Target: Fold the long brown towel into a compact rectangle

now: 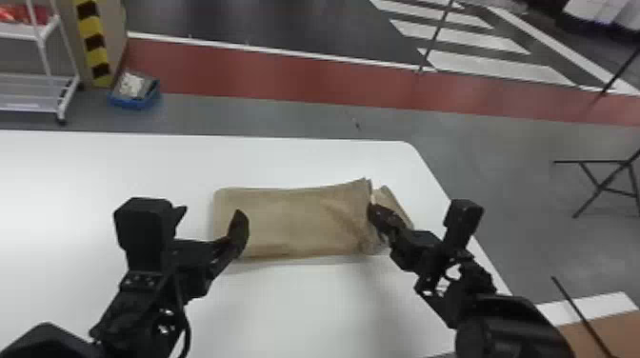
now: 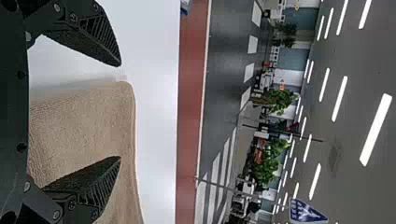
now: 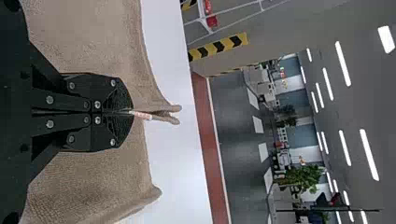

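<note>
One end of the brown towel is pinched in my right claw, I think so I can move that edge. My left claw is spread wide at the other end, maybe to steady it. The brown towel lies on the white table.

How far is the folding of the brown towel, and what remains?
The towel is already a layered, roughly rectangular strip on the table. In hand: the right gripper is shut on it near the right end; the left gripper is open at the other. Left: probably bringing in the flap sticking out at right, smoothing wrinkles.
</note>
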